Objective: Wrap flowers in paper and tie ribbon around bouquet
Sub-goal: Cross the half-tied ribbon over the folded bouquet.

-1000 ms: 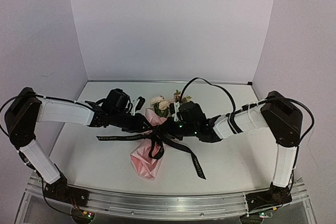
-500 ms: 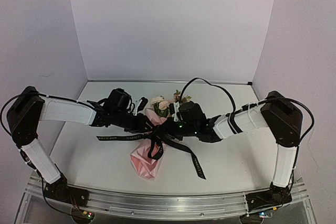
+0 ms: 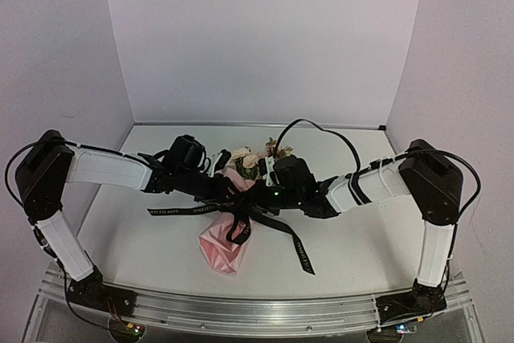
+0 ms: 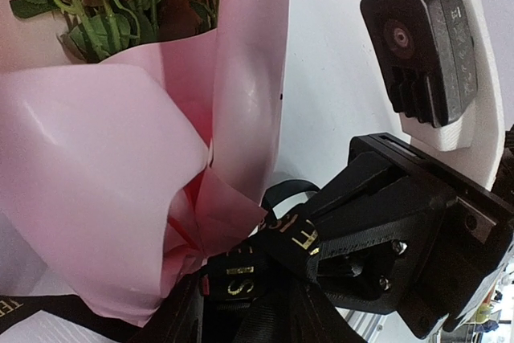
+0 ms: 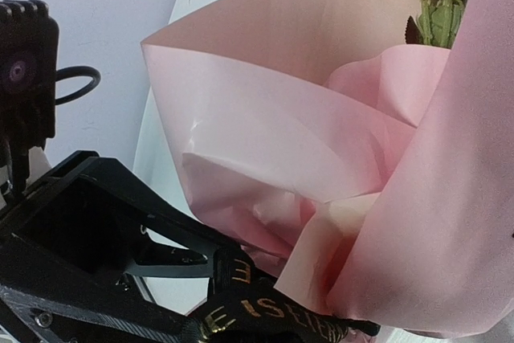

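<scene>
- The bouquet (image 3: 227, 226) lies flat on the white table (image 3: 361, 238). Its narrow folded foot is nearest the arm bases and its blooms point away from them.
- The paper (image 3: 219, 253) forms that near end of the bouquet, a pink cone crumpled at its tip.
- The ribbon (image 3: 283, 230) is knotted round the bouquet's waist. One tail runs off to the bouquet's left and a longer one trails to its right and nearer. A loop hangs over the paper.
- The left gripper (image 3: 225, 191) sits at the bouquet's left flank, against the knot. In the right wrist view its fingers (image 5: 157, 218) stand slightly spread, with a sliver of pale table showing between them.
- The right gripper (image 3: 255, 197) meets the bouquet's right flank at the knot. Its jaws are pressed together, pinching the ribbon (gold lettering sits right at its tip in the left wrist view).
- The flowers (image 3: 249, 158), cream and pink with green leaves, spill from the bouquet's far, open mouth.
</scene>
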Action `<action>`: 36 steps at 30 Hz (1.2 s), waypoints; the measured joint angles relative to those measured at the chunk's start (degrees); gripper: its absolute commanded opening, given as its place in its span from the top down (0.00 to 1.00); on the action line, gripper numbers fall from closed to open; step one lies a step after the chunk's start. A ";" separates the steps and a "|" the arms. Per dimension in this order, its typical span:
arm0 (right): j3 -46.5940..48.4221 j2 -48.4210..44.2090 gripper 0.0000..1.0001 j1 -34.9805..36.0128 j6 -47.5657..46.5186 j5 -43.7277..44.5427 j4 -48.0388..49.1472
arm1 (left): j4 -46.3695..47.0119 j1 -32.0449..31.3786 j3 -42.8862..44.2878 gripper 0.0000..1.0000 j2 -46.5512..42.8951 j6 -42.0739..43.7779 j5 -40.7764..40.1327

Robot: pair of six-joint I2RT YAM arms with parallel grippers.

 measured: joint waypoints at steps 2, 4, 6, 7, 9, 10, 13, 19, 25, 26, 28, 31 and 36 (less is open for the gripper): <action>0.00 0.00 1.00 0.00 -0.08 -0.04 -0.04 | 0.00 -0.12 0.28 0.63 0.26 0.00 0.00; 0.00 0.00 1.00 0.00 -0.19 -0.11 -0.03 | 0.00 -0.23 0.31 0.65 0.27 0.01 0.01; 0.00 0.00 1.00 0.00 -0.29 -0.16 -0.03 | -0.01 -0.21 0.32 0.68 0.27 0.02 0.00; 0.00 0.00 1.00 0.00 -0.32 -0.16 -0.03 | 0.00 -0.21 0.33 0.70 0.27 -0.01 -0.01; 0.00 0.00 1.00 0.00 -0.39 -0.17 -0.04 | 0.00 -0.21 0.33 0.77 0.27 -0.02 -0.03; 0.00 0.00 1.00 0.00 -0.45 -0.17 -0.04 | 0.00 -0.21 0.33 0.80 0.27 -0.04 -0.04; 0.00 0.00 0.99 0.00 -0.50 -0.17 -0.06 | 0.00 -0.21 0.33 0.90 0.27 -0.06 -0.11; -0.12 0.00 0.92 0.00 -0.79 -0.07 -0.13 | 0.16 -0.23 0.33 1.00 0.29 -0.05 -0.70; -1.16 -0.63 0.77 0.07 -1.51 0.24 -1.91 | 0.77 -0.23 0.14 1.00 0.25 -0.33 -2.17; -1.47 -1.05 0.75 0.07 -1.56 0.31 -2.58 | 1.04 -0.23 0.04 1.00 0.23 -0.47 -2.32; -2.46 -2.54 0.71 0.25 -1.81 0.61 -3.83 | 1.71 -0.23 -0.36 1.00 0.04 -0.94 -2.58; -3.48 -5.19 0.67 0.35 -2.08 1.36 -6.07 | 2.36 -0.23 -1.09 1.00 -0.42 -1.22 -2.91; -3.74 -9.12 0.61 0.67 -2.99 2.85 -9.83 | 3.33 -0.27 -1.91 1.00 -1.28 -1.35 -2.96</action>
